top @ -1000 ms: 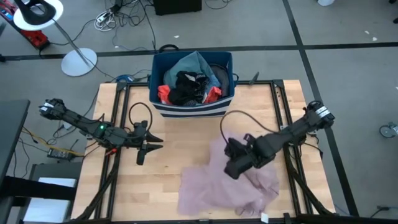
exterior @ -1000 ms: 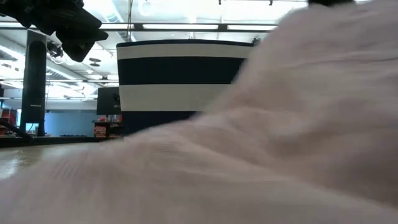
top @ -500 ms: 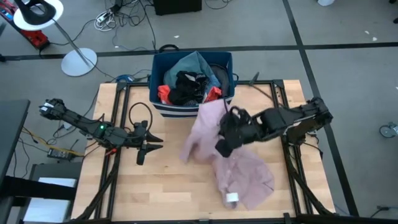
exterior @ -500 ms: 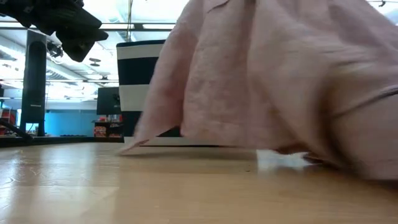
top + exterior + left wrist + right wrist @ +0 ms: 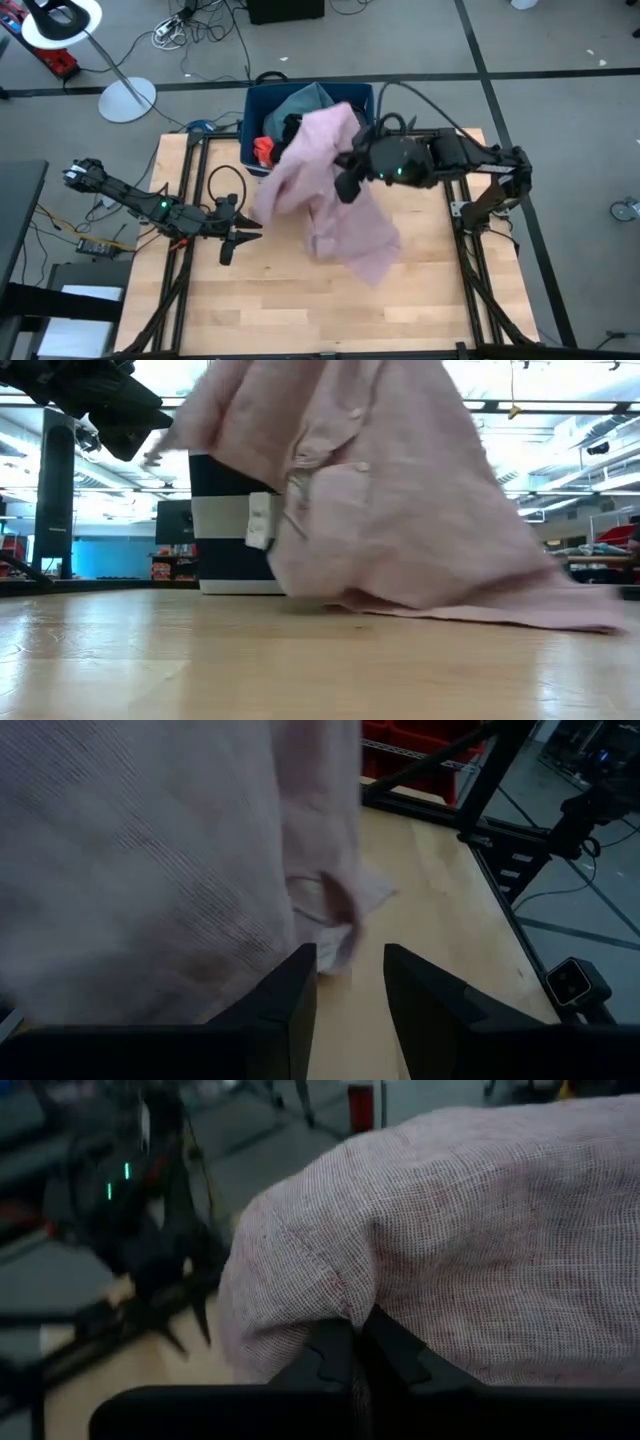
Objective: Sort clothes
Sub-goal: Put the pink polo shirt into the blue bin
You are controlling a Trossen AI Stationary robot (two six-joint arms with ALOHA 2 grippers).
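A dark blue bin (image 5: 262,175) with white stripes stands at the far middle edge of the light wooden bench (image 5: 280,300), its near wall showing as broad dark and white bands in the low view. Black frame rails (image 5: 470,280) run along both bench sides. On the grey floor beyond sit a white round-based lamp stand (image 5: 127,99) and loose cables (image 5: 190,25).
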